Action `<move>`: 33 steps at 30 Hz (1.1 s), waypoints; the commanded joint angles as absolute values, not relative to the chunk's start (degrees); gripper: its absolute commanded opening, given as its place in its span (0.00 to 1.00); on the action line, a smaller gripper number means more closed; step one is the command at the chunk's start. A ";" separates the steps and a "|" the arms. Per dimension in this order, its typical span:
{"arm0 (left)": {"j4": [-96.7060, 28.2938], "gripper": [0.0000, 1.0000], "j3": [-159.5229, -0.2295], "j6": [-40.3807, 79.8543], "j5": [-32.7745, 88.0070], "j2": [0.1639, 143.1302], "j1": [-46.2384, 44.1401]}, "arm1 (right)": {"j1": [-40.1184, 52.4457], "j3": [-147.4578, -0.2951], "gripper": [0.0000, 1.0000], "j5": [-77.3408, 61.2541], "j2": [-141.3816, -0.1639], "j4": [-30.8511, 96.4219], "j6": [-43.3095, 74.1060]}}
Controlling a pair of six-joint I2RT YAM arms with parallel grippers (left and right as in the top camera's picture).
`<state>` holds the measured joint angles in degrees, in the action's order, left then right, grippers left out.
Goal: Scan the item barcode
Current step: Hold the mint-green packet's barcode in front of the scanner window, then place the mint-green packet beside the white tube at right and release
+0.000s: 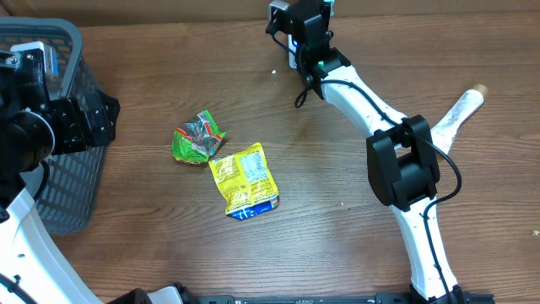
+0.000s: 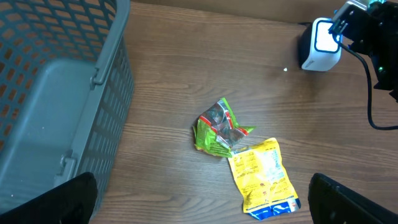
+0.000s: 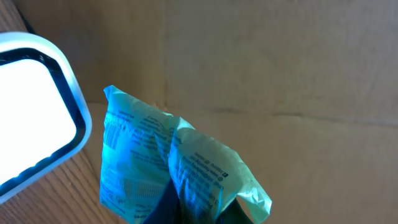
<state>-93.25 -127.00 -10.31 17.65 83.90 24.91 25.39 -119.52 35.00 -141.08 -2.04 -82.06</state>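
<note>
My right gripper [image 3: 189,210] is shut on a crumpled printed packet [image 3: 155,155], which is bathed in blue-green light. The packet hangs just right of the scanner's bright white window [image 3: 28,118]. From overhead, the right gripper [image 1: 293,44] is at the table's far edge, over the white scanner [image 1: 291,52]; the held packet is hidden there. My left gripper [image 2: 205,211] is open and holds nothing, hovering beside the basket, its dark fingers [image 2: 59,200] at the lower corners. The left wrist view also takes in the scanner [image 2: 320,45].
A crumpled green packet [image 1: 198,137] and a yellow packet [image 1: 245,179] lie mid-table. A grey mesh basket [image 1: 51,127] stands at the left edge under the left arm. A white wrapped object [image 1: 460,110] lies at the right.
</note>
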 commanded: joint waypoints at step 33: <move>-93.17 1.00 -126.85 -11.14 18.46 83.99 25.36 | 30.20 -115.46 0.04 50.96 -137.14 -6.98 -59.86</move>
